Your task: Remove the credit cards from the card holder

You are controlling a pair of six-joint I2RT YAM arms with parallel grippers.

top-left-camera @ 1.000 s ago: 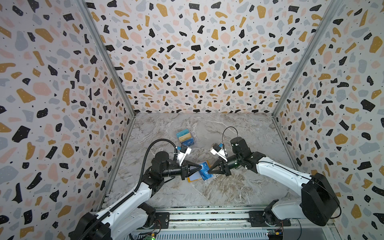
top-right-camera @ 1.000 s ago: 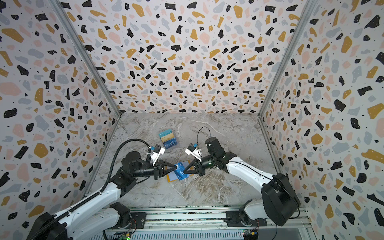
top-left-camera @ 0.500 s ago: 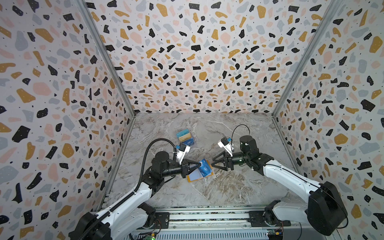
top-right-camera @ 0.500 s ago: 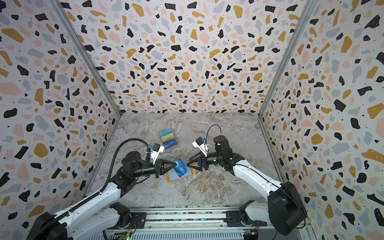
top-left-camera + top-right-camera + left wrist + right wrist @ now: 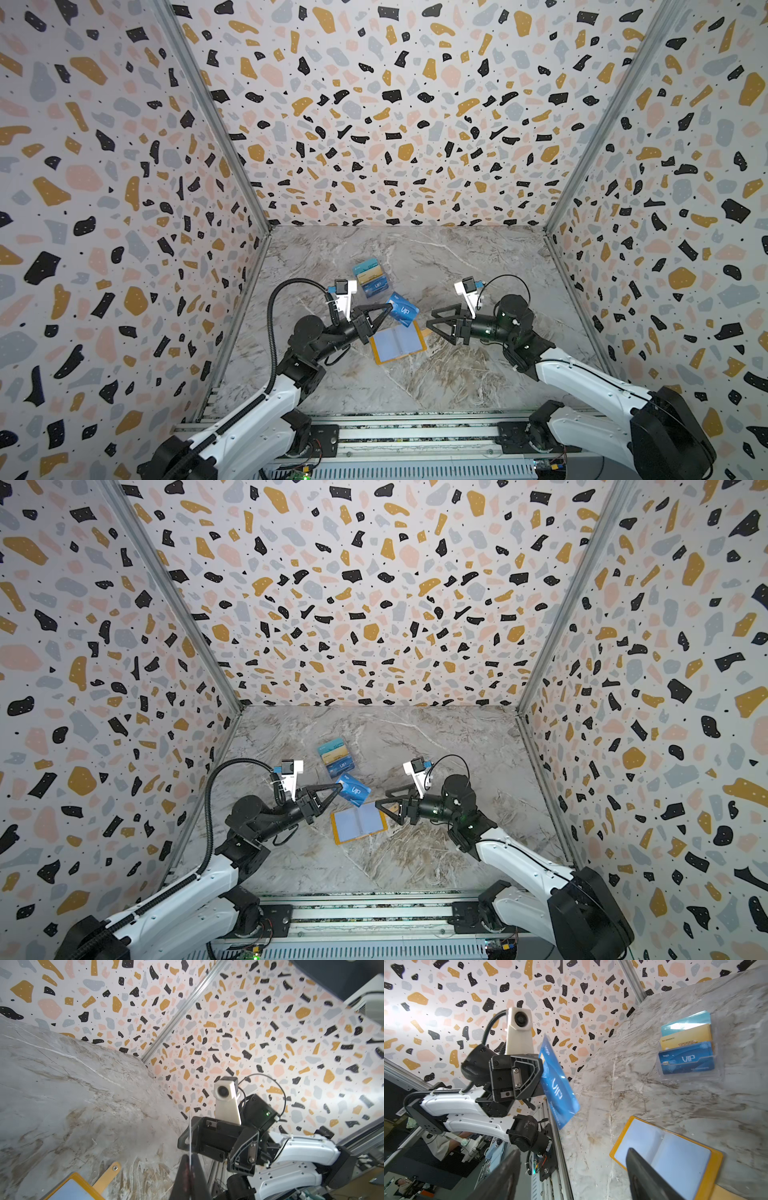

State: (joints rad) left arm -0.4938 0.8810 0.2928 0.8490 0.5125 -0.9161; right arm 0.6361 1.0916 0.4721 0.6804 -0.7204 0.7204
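The card holder (image 5: 398,341) lies open and flat on the marble worktop (image 5: 457,270) between the two arms. Its pale blue sleeves (image 5: 675,1159) face up and its snap tab (image 5: 109,1174) sticks out to one side. A second ago both claws met over it. The right one was pinched shut on the blue VIP card, while the left was closing on it high above the sleeves.

Now the right claw (image 5: 430,319) has let go and drawn back towards its own side. Its jaws stand wide apart with nothing between them, just short of the tab. The left claw (image 5: 390,306) is clamped on one corner of the card, which hangs clear of the holder and tilted in the air, as the right wrist view shows plainly.

So this card is out. The two sleeves that show look empty, but I cannot tell whether another card hides beneath them.

Behind the holder stands a clear tiered box (image 5: 372,278) holding a teal, a gold and a blue card. The likely next move is to carry the freed card there or set it on the worktop. With only a corner gripped, the card could swing or slip.
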